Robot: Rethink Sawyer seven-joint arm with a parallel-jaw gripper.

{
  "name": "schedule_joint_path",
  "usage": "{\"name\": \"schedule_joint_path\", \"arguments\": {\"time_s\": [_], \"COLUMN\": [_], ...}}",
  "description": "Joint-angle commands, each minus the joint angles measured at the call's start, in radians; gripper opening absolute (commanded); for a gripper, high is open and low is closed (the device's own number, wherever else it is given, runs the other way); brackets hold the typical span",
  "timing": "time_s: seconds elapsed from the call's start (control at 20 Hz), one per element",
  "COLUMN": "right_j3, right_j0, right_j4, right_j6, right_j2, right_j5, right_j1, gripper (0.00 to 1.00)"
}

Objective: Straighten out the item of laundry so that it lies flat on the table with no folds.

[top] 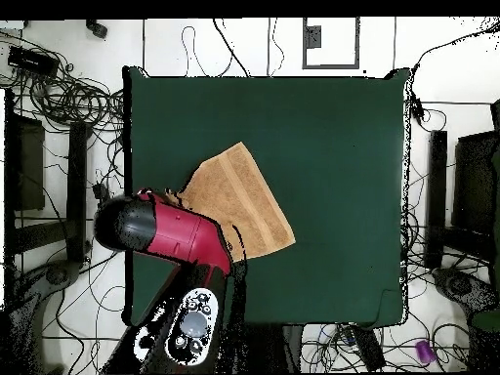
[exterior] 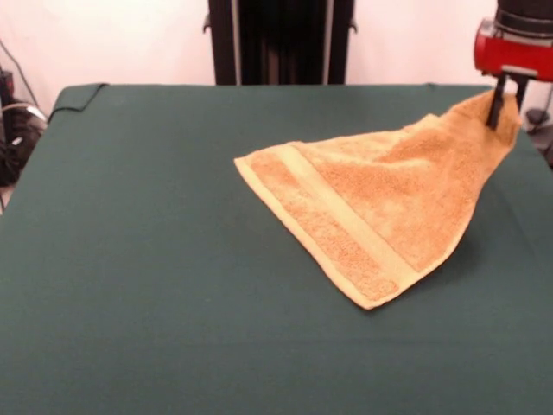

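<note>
The orange-tan towel [exterior: 371,203] lies on the right half of the green table [exterior: 147,259]. One corner is lifted off the cloth at the far right, and the rest slopes down to the table. A flat woven band [exterior: 346,220] runs along its near-left edge. No label shows. My gripper [exterior: 504,105] is shut on the raised corner, and a black finger [exterior: 495,108] shows against the cloth. In the overhead view the towel [top: 239,200] spreads from under the red arm [top: 171,232], which hides the gripper near the table's [top: 342,146] left edge.
The black pedestal [exterior: 281,41] stands behind the table's far edge. Cables [exterior: 17,130] lie off the table's left side in the front view. Cables and stands ring the table in the overhead view [top: 59,98]. The gripper hangs close to the table's side edge.
</note>
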Motion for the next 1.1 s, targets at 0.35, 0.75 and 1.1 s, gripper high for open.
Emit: {"name": "schedule_joint_path", "arguments": {"time_s": [0.35, 0.75, 1.1], "right_j3": [0.009, 0.021, 0.057], "right_j0": [-0.031, -0.037, -0.069], "right_j4": [0.034, 0.018, 0.012], "right_j6": [0.217, 0.204, 0.177], "right_j2": [0.115, 0.122, 0.163], "right_j5": [-0.107, -0.125, -0.155], "right_j1": [0.026, 0.022, 0.001], "gripper": [1.00, 1.00, 1.00]}}
